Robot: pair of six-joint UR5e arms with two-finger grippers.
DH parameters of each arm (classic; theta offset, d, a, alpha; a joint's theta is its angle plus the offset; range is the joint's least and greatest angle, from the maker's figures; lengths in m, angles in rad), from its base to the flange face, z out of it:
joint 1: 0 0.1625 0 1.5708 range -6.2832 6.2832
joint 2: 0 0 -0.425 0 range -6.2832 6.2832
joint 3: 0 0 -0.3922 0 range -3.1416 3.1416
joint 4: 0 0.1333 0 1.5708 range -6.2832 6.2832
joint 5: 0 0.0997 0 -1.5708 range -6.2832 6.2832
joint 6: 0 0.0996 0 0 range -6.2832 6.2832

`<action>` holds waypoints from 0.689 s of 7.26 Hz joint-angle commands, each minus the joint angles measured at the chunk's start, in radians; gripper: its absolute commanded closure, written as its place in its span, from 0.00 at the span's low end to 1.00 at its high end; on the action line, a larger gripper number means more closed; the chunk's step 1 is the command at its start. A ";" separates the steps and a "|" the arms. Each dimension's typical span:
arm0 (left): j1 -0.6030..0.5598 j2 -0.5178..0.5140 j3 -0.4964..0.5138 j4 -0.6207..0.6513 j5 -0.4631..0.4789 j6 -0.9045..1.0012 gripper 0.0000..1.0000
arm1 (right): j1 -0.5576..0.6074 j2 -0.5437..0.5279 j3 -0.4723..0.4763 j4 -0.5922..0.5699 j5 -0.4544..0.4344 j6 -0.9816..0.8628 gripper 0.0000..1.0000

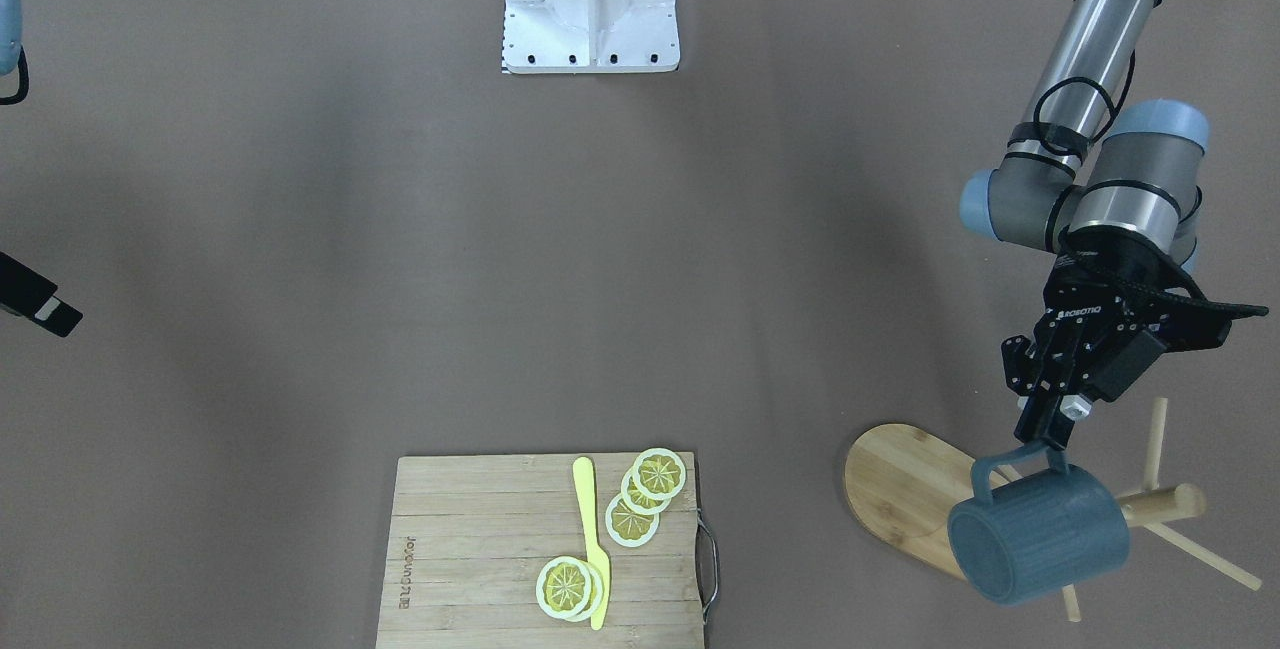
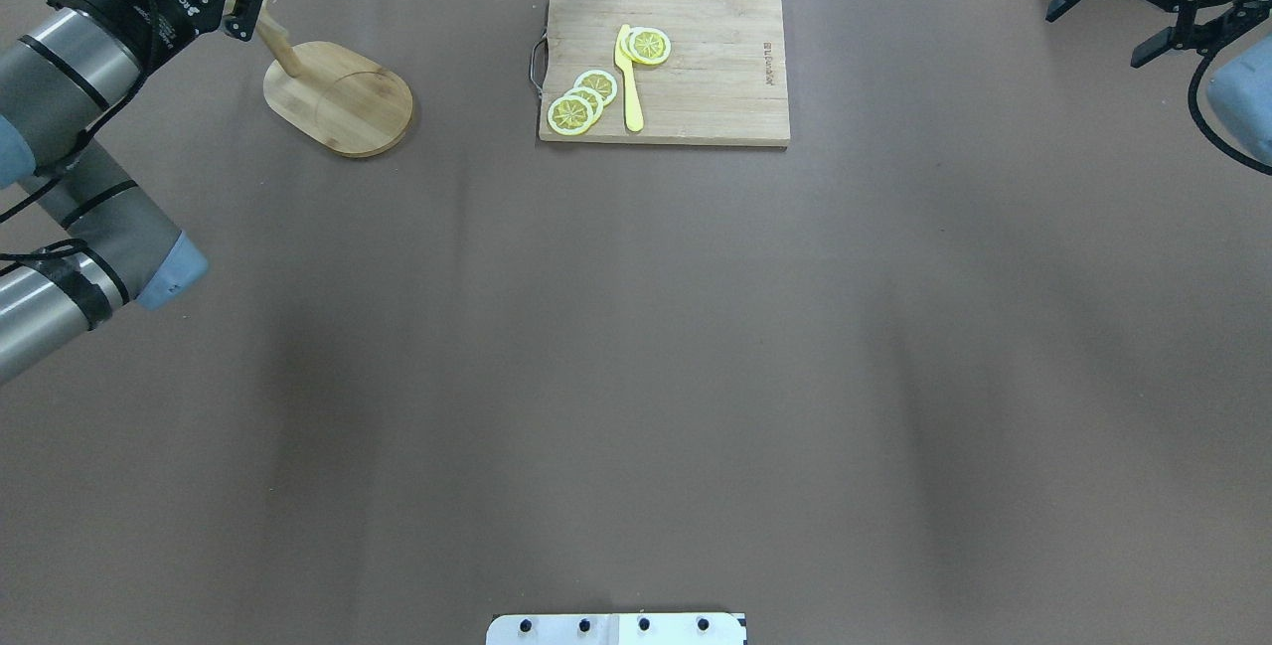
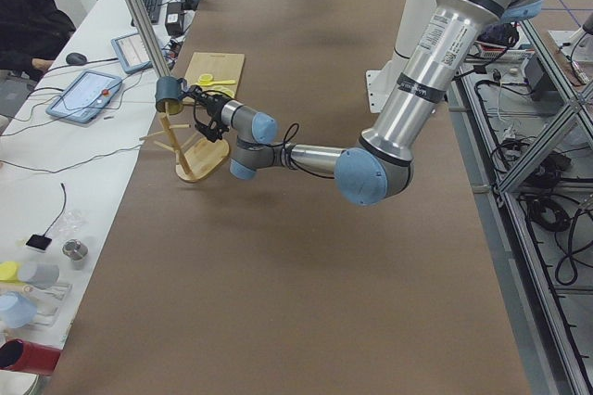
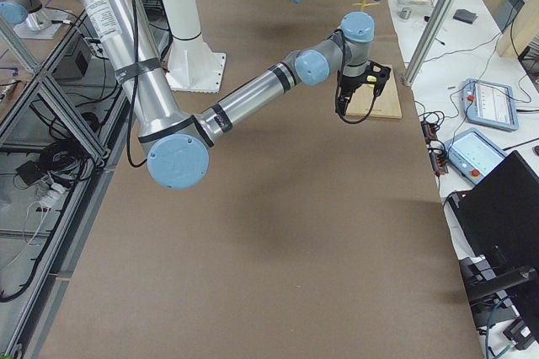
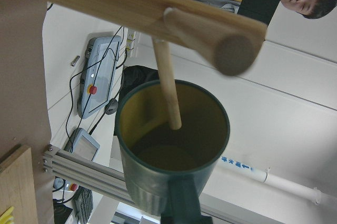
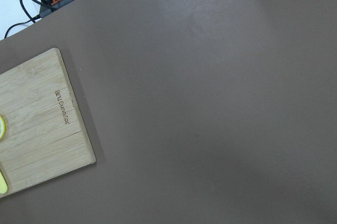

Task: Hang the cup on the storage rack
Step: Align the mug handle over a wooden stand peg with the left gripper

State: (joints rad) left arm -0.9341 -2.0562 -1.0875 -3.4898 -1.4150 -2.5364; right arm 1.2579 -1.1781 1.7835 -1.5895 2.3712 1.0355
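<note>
Cup is up in the air at the storage rack, tipped on its side and well off the table. The left gripper has it by the squarish handle, jaws pinched narrow on the top of the loop. The left arm is stretched way out across the table. Its forearm runs long and low in the exterior left view, and the wrist is bent so the fingers point nearly sideways at the handle. In the left wrist view, one thin peg pokes straight into the cup's yellow mouth, with the thick post end just above the rim. Whether the handle is over any peg is hard to tell.

The right gripper hangs off at the far right side of the table, raised, with its fingers spread and nothing between them. Its wrist camera looks down on bare table and a corner of the cutting board, which carries lemon slices and a yellow knife.
</note>
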 commanded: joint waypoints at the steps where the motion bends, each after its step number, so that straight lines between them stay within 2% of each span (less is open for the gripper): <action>1: 0.000 0.001 0.004 0.000 0.001 -0.002 1.00 | -0.002 -0.002 0.005 -0.003 -0.001 0.000 0.00; 5: -0.002 0.001 0.009 0.000 -0.001 -0.004 1.00 | -0.002 0.000 0.016 -0.021 -0.001 0.000 0.00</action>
State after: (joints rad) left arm -0.9357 -2.0556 -1.0811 -3.4898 -1.4158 -2.5399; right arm 1.2573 -1.1794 1.7956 -1.5979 2.3700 1.0354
